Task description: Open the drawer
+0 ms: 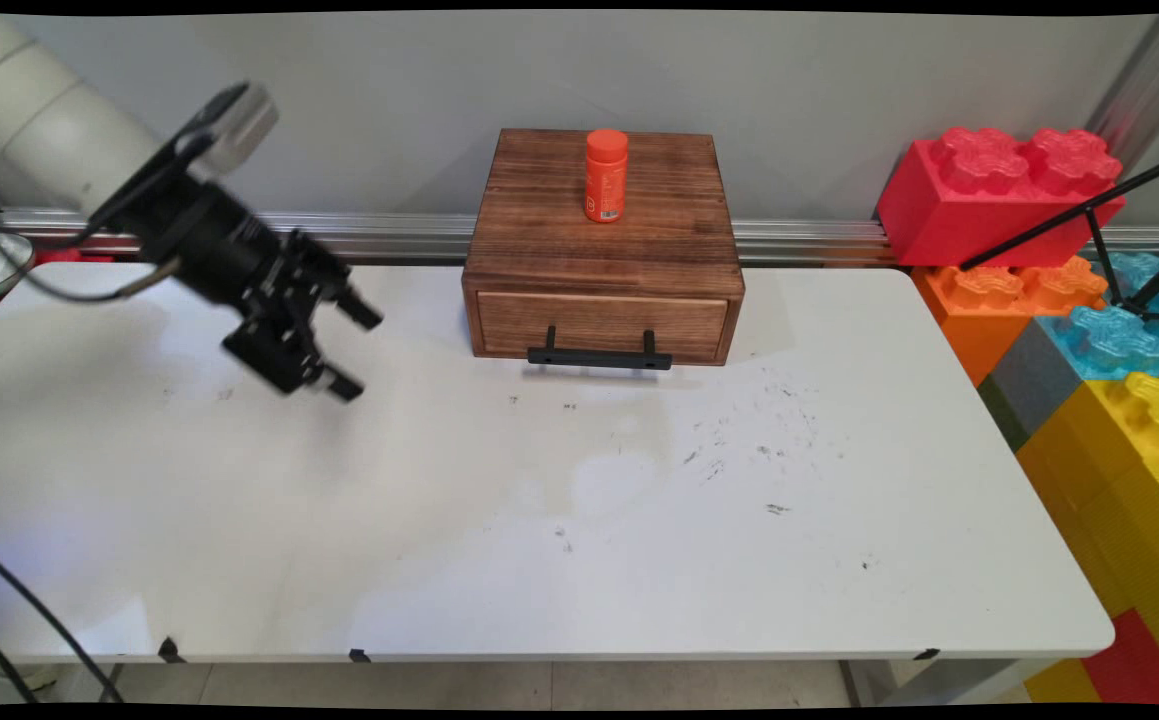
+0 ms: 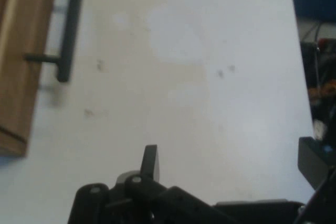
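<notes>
Desk (image 1: 579,560): white, scuffed, bare at its near edge. End effector (image 1: 351,348): fingers spread, empty, hanging above the desk at 9 o'clock from the wooden drawer box (image 1: 603,250). Keep your approach level with the black handle (image 1: 599,355). Orange bottle (image 1: 606,176): upright on the box top; its label is too small to read.

We see the black two-finger gripper (image 1: 351,347) held above the white table (image 1: 539,520), fingers spread apart and holding nothing. To its right stands a dark wooden drawer box (image 1: 604,245) with a black handle (image 1: 599,355); an orange plastic bottle (image 1: 606,175) stands upright on top.
</notes>
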